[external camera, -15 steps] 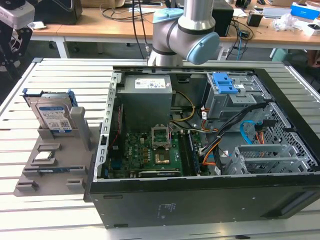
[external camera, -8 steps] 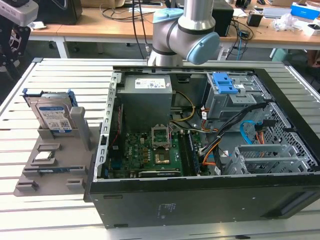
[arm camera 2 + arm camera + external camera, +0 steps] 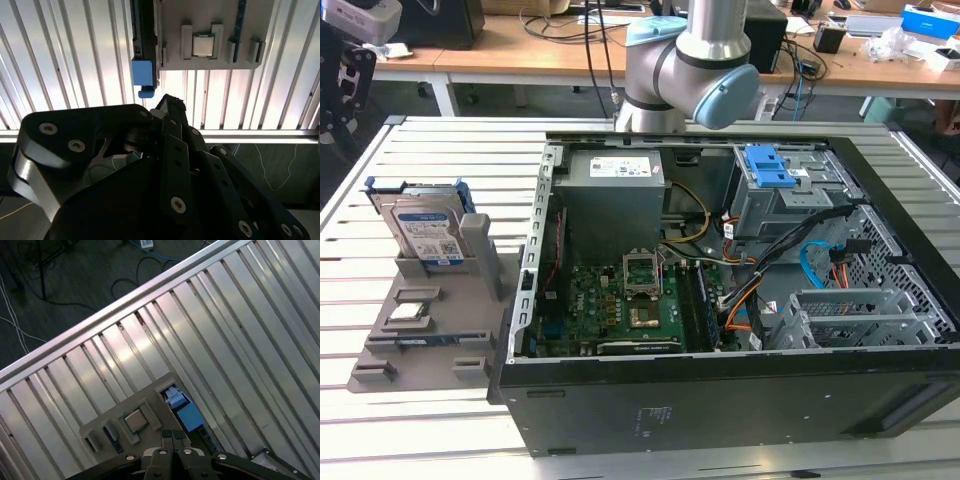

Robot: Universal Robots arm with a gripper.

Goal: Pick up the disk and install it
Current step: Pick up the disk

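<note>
**Disk** (image 3: 423, 228)
- It stands on one long edge in a slot of the grey fixture (image 3: 480, 250), with its labelled face open to the exterior view.
- The fixture sits on the slatted table (image 3: 440, 140) at the exterior view's left, right beside the open computer case (image 3: 720, 410).
- The processor chip (image 3: 408, 312) lies flat in its own pocket of the same fixture, just beside the disk's slot.

**Axis**
- The disk's long axis runs along the table slats.
- In the second wrist view I see it edge-on, as a thin dark strip.
- The blue carrier frame (image 3: 142, 72) is at the end nearest me.
- What faces me is the narrow top edge, not the broad label side.

**My gripper** (image 3: 172, 434)
- The fingers are pressed together with nothing between them.
- I hang above the table, looking down on the fixture.
- In both wrist views the blue end of the frame sits just past my fingertips along the line I point in. The chip is off to one side of that line.
- I touch nothing. I judge there is clear air between my tips and the disk's top edge, since much of the fixture fits in the first wrist view.

**Relation that matters**
- The disk lies ahead of and below my tips, with its thin edge up.
- My line of sight lands on its blue end rather than on the middle of its length.
- I cannot tell from these views whether my closing direction crosses the disk's thickness.

**Arm** (image 3: 690, 60)
- It rises behind the case at the far side of the table.
</note>
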